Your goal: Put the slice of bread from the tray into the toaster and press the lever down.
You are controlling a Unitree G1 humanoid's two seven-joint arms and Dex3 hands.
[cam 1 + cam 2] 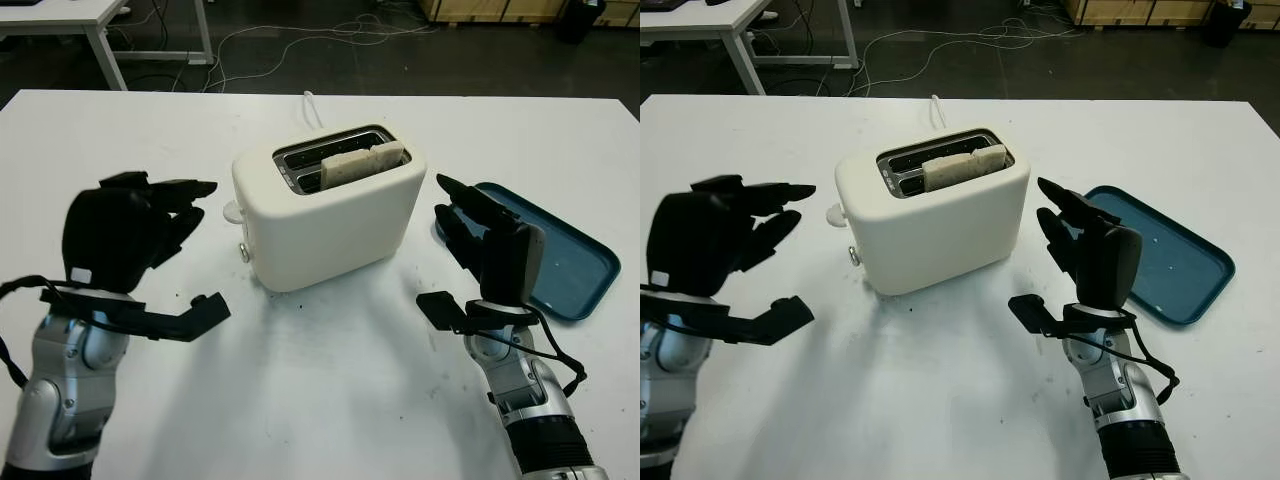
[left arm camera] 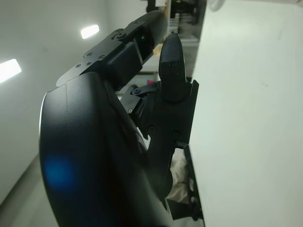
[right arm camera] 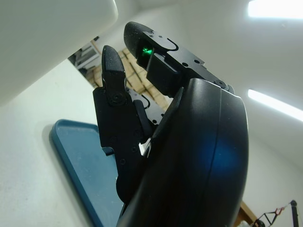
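The bread slice [image 1: 362, 164] already stands in a slot of the cream toaster [image 1: 330, 215], leaving the blue tray [image 1: 560, 250] bare. The left hand [image 1: 130, 235] hovers released beside the lever end, seemingly poised to press, while the right hand [image 1: 485, 245], holding nothing, is raised between toaster and tray.

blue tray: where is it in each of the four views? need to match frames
Left eye view: blue tray at the right edge, on the table beyond the right hand.
Right eye view: tray right of centre, again just past the right hand.
Left wrist view: not in it.
Right wrist view: tray on the table behind the fingers.
Shared landmark: the white toaster, next to the tray.
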